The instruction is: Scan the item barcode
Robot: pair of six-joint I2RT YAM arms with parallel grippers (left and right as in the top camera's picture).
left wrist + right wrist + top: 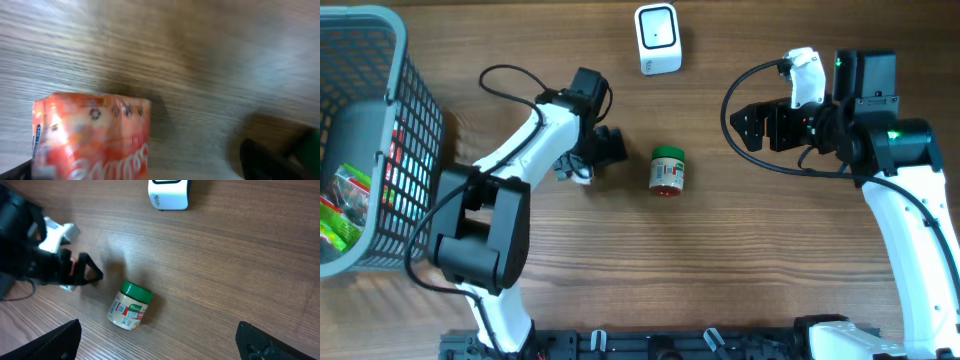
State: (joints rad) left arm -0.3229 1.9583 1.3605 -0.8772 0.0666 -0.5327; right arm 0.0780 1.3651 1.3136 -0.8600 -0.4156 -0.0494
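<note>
A blurred orange-red packet (90, 137) lies on the wood between the fingers of my left gripper (135, 165). The jaws stand wider than the packet, so the gripper is open. Overhead, that gripper (610, 148) sits just left of a small jar (667, 170) with a green lid, lying on its side. The right wrist view shows the jar (130, 306) with its label and a printed code facing up. My right gripper (160, 340) is open and empty above the table; overhead it (745, 125) is to the right of the jar. The white scanner (658, 38) stands at the back.
A grey mesh basket (405, 130) holding several colourful packets stands at the left edge. The left arm's black cable (505, 85) loops over the table beside it. The scanner (169, 194) shows at the top of the right wrist view.
</note>
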